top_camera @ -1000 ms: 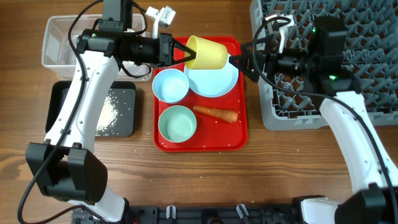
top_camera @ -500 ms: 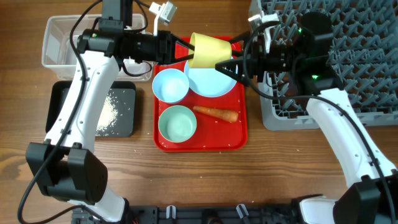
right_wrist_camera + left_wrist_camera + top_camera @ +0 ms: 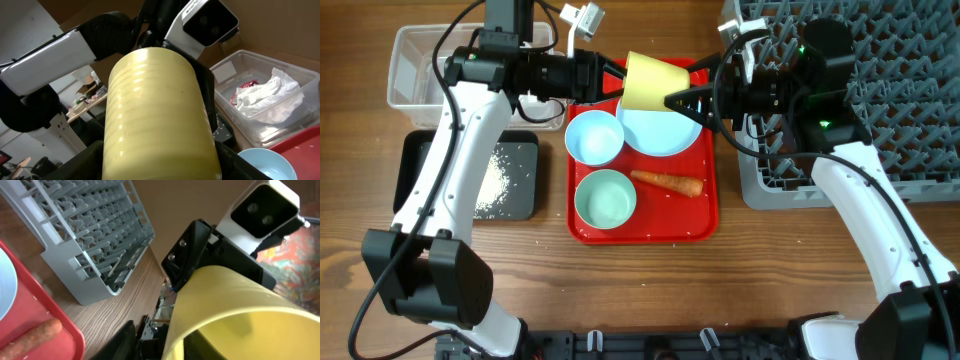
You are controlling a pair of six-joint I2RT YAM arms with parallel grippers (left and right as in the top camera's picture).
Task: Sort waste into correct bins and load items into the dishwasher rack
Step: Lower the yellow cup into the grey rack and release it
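The right pincer (image 3: 685, 90) is clamped round the base end of the yellow cup (image 3: 650, 80), with a finger pressed against each side. The left pincer (image 3: 612, 80) sits at the cup's rim; whether it grips there I cannot tell. The cup hangs on its side above the blue plate (image 3: 672, 135) on the red tray (image 3: 708, 205), near the rack (image 3: 920, 120).

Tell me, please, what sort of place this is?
Probably a robotics lab staged as a dish-clearing station: a wooden table, a grey dishwasher rack, a red tray, and a cluttered workbench beyond.
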